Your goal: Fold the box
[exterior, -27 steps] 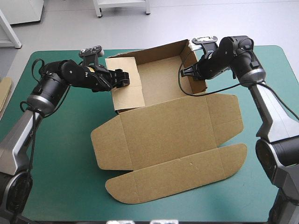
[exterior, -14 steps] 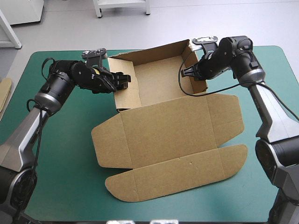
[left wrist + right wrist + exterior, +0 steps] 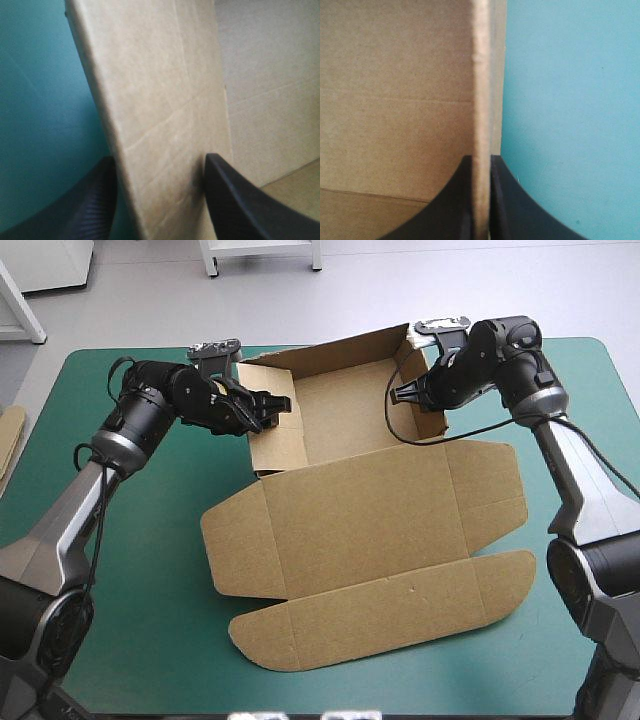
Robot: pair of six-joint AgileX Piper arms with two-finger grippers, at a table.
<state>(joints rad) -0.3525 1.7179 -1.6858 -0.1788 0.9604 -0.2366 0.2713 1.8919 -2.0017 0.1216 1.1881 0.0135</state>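
Note:
The brown box (image 3: 365, 525) lies on the teal-green cover with its far part raised into a tray and its lid flat toward the front. My left gripper (image 3: 268, 408) is open and straddles the tray's left wall (image 3: 278, 445). In the left wrist view that wall (image 3: 160, 85) fills the gap of the left gripper (image 3: 157, 159), one black finger (image 3: 100, 200) outside and the other inside the tray. My right gripper (image 3: 408, 395) is shut on the right wall (image 3: 428, 418). The right wrist view shows the wall's edge (image 3: 481, 75) pinched in the right gripper (image 3: 481, 159).
The lid's long rounded flap (image 3: 380, 615) reaches toward the table's front edge. Side flaps (image 3: 490, 495) spread flat to the right and left of the lid. An edge of more brown board (image 3: 10, 435) shows at the table's left edge. Bare cover (image 3: 120, 580) lies front left.
My left gripper has moved right and a little farther back, and the left wall now stands more upright. The whole box has shifted slightly right. The right arm has hardly moved.

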